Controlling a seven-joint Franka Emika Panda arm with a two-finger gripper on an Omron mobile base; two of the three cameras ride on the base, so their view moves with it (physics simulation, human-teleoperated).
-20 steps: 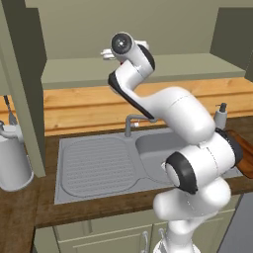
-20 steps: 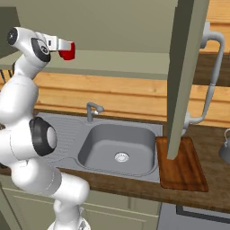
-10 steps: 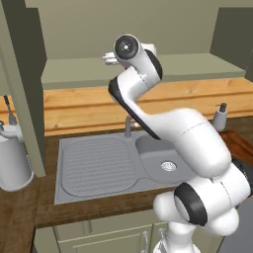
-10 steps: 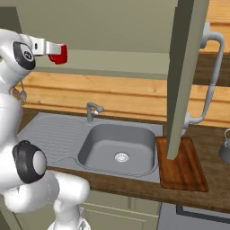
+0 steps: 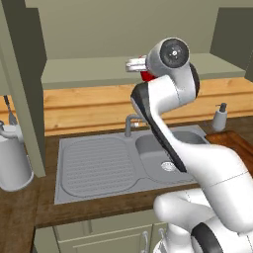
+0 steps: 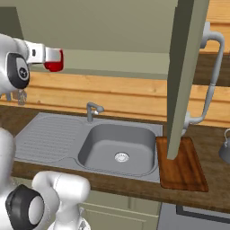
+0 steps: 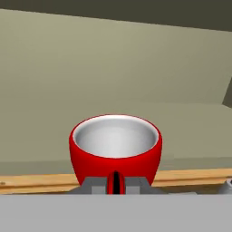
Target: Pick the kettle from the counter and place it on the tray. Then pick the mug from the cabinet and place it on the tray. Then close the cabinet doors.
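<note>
**Hand view: mug clamped by its handle, held in front of the cabinet**

In the hand view, your fingers (image 7: pixel 97 183) sit pinched together at the bottom, and the thin red handle of the mug (image 7: pixel 115 149) stands upright in the narrow slot between them. You are grasping the mug by that handle. The bowl of the mug rises directly beyond the fingertips, rim up and level, its pale inside facing you. Behind it you see the pale green shelf (image 7: pixel 190 131) and back wall of the cabinet (image 7: pixel 113 59).

From the right base view, the gripper (image 6: pixel 53 60) reaches out sideways from the white wrist, and the red mug hangs at its tip, in the air in front of the shelf's front edge. It is high above the drainboard side of the sink (image 6: pixel 117 144), well apart from the tray (image 6: pixel 182 164), which lies on the counter (image 6: pixel 197 143) just right of the sink basin. One cabinet door (image 6: pixel 182 76) stands open, edge-on, its lower end over the tray, curved grey handle facing right. The kettle (image 6: pixel 225 147) shows at the right edge of that view, on the counter beyond the tray.

In the left base view, a sliver of red mug (image 5: pixel 146 75) peeks out beside the wrist. A soap bottle (image 5: pixel 219 117) stands near the sink's far right corner, and a tall grey-white cylinder (image 5: pixel 14 158) stands at the left.
</note>
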